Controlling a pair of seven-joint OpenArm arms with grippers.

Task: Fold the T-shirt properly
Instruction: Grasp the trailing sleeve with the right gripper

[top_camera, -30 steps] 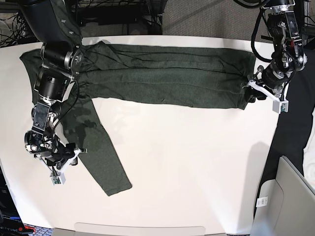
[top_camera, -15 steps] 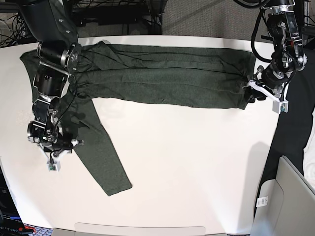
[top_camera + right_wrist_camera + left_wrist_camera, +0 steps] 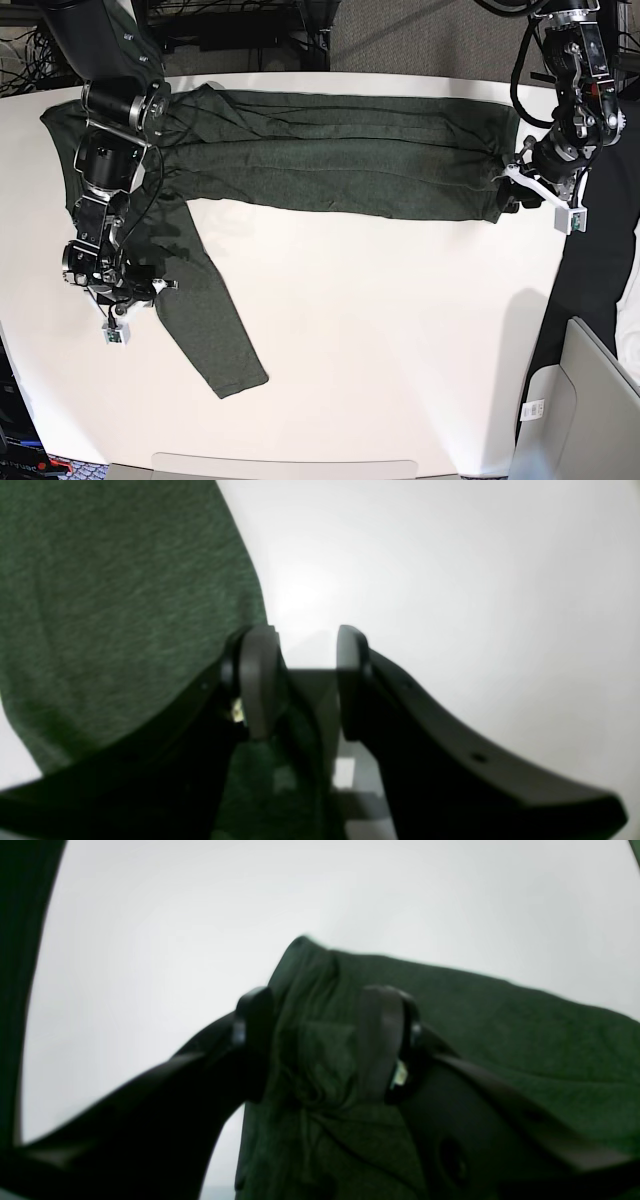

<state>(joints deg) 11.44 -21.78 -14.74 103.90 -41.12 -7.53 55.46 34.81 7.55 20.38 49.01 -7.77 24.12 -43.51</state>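
Item one: we list a white rectangular table (image 3: pixel 400 330), filling most of the base view. Item two: a large dark olive-green heathered knit T-shirt (image 3: pixel 330 165) with long sleeves, spread across the table from nine to three o'clock, one sleeve trailing down toward seven o'clock. Item three: the left gripper (image 3: pixel 320 1040), at three o'clock in the base view, its jaws parted above the T-shirt, holding nothing. Item four: the right gripper (image 3: pixel 302 680), at eight o'clock over the sleeve, jaws parted with its edge between the tips.
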